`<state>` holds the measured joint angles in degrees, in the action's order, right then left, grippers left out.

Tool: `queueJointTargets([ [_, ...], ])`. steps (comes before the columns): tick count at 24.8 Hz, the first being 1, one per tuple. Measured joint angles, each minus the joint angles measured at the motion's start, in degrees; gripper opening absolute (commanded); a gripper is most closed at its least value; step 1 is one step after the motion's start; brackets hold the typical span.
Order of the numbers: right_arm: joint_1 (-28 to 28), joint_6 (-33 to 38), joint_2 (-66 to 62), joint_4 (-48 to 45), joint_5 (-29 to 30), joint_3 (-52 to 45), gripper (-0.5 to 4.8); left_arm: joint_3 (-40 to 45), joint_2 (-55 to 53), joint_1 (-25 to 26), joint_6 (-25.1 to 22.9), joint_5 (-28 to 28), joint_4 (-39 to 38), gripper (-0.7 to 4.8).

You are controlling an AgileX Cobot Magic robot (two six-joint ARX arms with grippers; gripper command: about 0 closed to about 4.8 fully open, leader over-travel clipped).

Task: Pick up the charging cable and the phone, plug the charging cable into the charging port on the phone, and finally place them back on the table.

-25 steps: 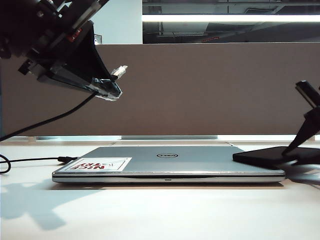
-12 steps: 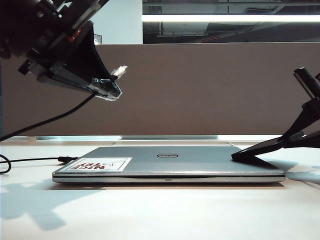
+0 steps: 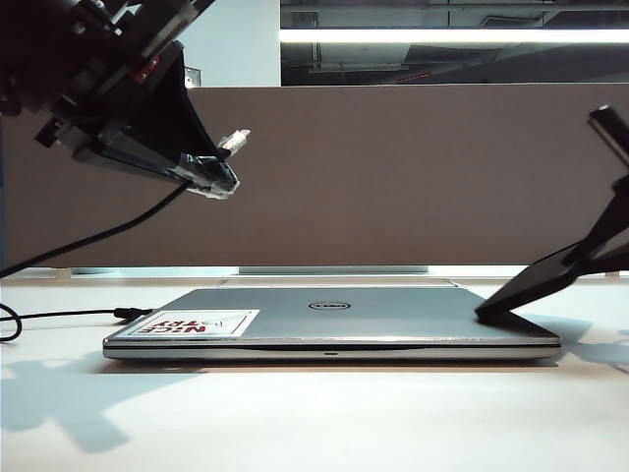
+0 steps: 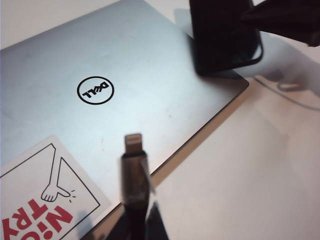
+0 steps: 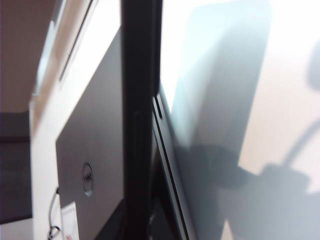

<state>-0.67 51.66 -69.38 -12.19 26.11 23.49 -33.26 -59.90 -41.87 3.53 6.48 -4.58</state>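
Left gripper [image 3: 221, 167] raised above left part of table [image 3: 314, 413], fingers pinching charging cable [image 4: 134, 172] just behind plug; silvery plug tip free, cord trailing down to table's left edge

Right gripper [image 3: 600, 251] at right edge, fingers clamped on phone [image 3: 531, 285]; phone tilted, low end at right edge of closed Dell laptop [image 3: 334, 320]; contact unclear

Charging port not discernible

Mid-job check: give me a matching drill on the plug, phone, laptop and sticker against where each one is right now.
1. charging cable plug
2. phone
3. laptop
4. sticker

A. lying shut on the table
B. tilted, one end on the laptop lid, gripped by right gripper
C. stuck on the lid's corner
D. raised in air, clamped by left gripper

Pairs: 1-D, 2-B, 3-A, 4-C
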Motion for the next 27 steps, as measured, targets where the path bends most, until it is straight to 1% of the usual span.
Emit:
queueJointTargets([
  [1,0.0,-1.88,2.1,5.55,-0.52,1.46,-0.05,0.0,0.0,0.0,0.0,0.0,0.0,-0.06],
  [3,0.0,-5.2,4.72,12.87,-1.44,4.02,-0.05,0.0,0.0,0.0,0.0,0.02,-0.02,-0.06],
  [5,0.0,-12.37,8.92,25.79,-1.68,10.03,-0.05,0.0,0.0,-0.31,-0.07,0.02,-0.13,-0.06],
  [12,-0.33,-20.74,10.75,46.93,-2.62,20.5,-0.05,0.37,0.0,-0.35,-0.24,0.02,-2.6,-0.06],
  [13,-1.49,-22.95,10.75,51.87,-4.07,22.73,-0.05,1.18,0.0,-0.35,-0.26,-0.02,-3.04,-0.06],
  [15,-4.17,-26.32,10.75,57.66,-6.6,25.53,-0.05,2.86,-0.09,-0.35,-0.26,0.0,-3.23,-0.06],
  [20,-11.04,-28.15,10.69,63.32,-10.29,27.65,-0.05,4.98,-0.85,-0.35,-0.26,0.0,-3.58,-0.06],
  [22,-16.83,-28.44,10.71,66.88,-14.75,27.89,-0.05,6.25,-1.14,-0.35,-0.26,0.0,-3.39,-0.06],
  [24,-19.63,-28.46,10.67,69.13,-18.1,27.89,-0.05,6.97,-1.22,-0.35,-0.26,0.0,-3.1,-0.06],
  [27,-22.32,-28.48,10.23,72.37,-23.34,27.89,-0.05,7.48,-1.22,-0.35,-0.26,0.0,-2.97,-0.06],
])
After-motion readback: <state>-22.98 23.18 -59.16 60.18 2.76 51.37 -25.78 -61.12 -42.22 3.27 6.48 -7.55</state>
